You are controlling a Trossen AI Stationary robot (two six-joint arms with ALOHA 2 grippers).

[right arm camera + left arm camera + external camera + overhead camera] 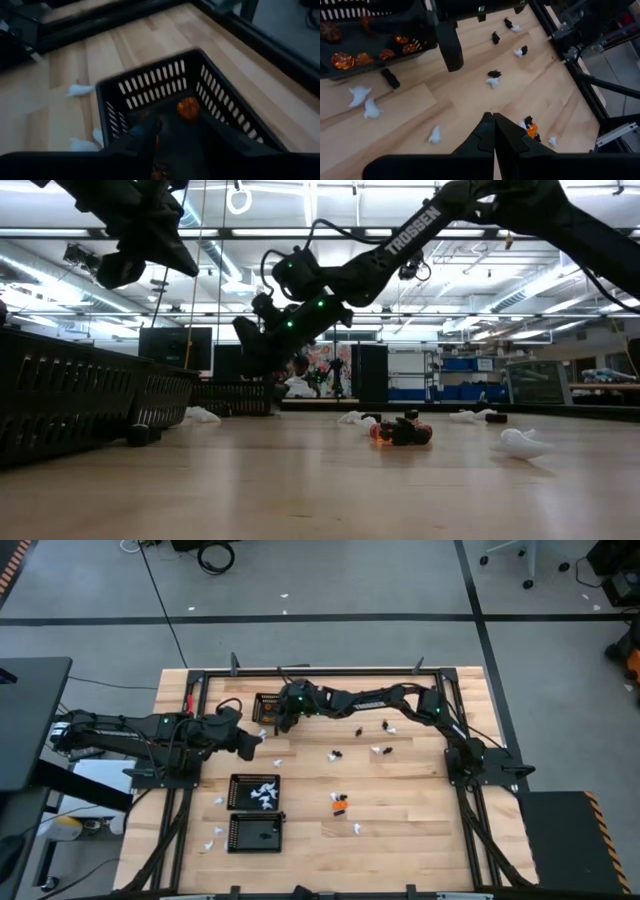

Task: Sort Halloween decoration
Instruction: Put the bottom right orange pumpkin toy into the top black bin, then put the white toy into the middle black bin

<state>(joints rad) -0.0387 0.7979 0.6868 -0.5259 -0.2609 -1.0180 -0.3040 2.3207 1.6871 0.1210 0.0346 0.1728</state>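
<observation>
The Halloween decoration lies scattered on the wooden table: black and white pieces [333, 754], an orange piece with a black one [340, 803], and white ones [360, 94]. My right gripper [185, 137] hangs open above the far black mesh basket [165, 80], which holds orange pieces [342, 60]. One orange piece [188, 107] shows in the basket beyond the fingers, touching neither. My left gripper [493, 121] is shut and empty, raised above the table's left part [250, 743].
Two more black mesh baskets stand at the near left, one [255, 791] holding white pieces and one [255, 834] holding black ones. A black frame [440, 690] rims the table. Bare wood [420, 810] lies at the near right.
</observation>
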